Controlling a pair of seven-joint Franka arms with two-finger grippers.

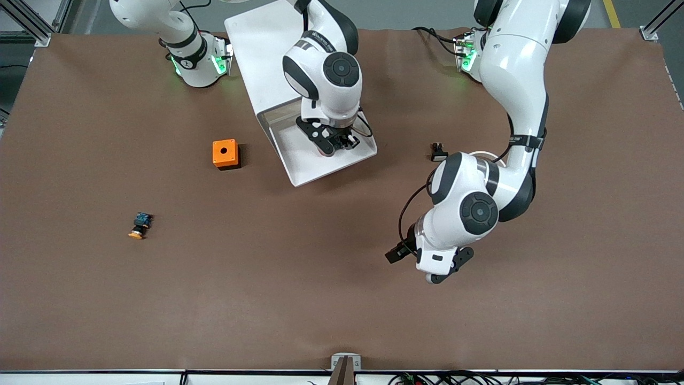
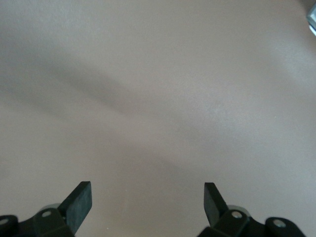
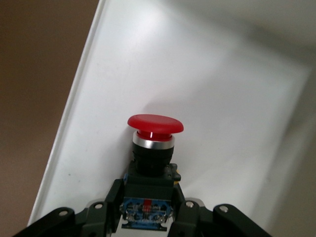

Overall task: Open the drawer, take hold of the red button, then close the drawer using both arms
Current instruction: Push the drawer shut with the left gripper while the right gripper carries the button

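Right hand grips the red button by its body inside the open drawer; left hand waits wide open and empty over bare tabletop; lifting the button out and closing remain.

The cabinet is standing at the robots' edge of the table, with its uppermost drawer pulled out toward the front camera. The right gripper is reaching down into that drawer. An orange cube is lying beside the drawer, toward the right arm's end; an orange-capped button is lying nearer the camera. The left gripper is hovering over bare table, well apart from the drawer.
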